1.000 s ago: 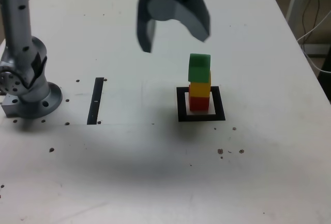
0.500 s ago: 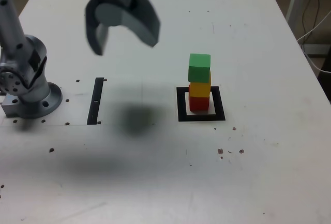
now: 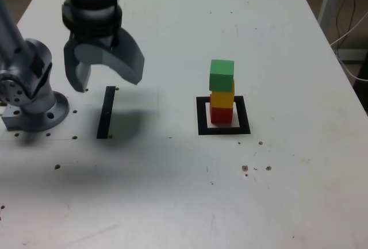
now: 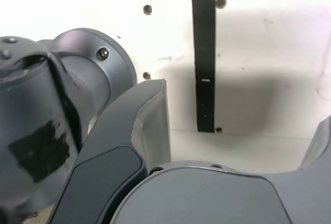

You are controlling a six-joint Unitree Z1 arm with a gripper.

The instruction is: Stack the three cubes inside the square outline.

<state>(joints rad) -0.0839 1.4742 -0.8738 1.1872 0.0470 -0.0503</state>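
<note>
Table: a white table top fills the exterior view, with small dark holes and specks across the lower part of the frame.
Square outline: the thick black square outline lies right of centre in the exterior view, with a white middle.
Red cube: the red cube sits inside the square outline, at the bottom of a stack.
Yellow cube: the yellow cube rests directly on the red cube.
Green cube: the green cube is on top of the yellow cube, turned a little against it, with nothing touching it.
Black bar: a thin straight black bar mark lies left of centre in the exterior view; in the wrist view it runs upright in the upper middle.
Arm base: the grey round arm base stands at the left edge of the exterior view, just beside the bar; the wrist view shows it large at left.
Gripper: the gripper hangs in the upper left of the exterior view, above the bar's far end and well apart from the stack; its jaws are spread wide and empty, pointing down at the table.
</note>
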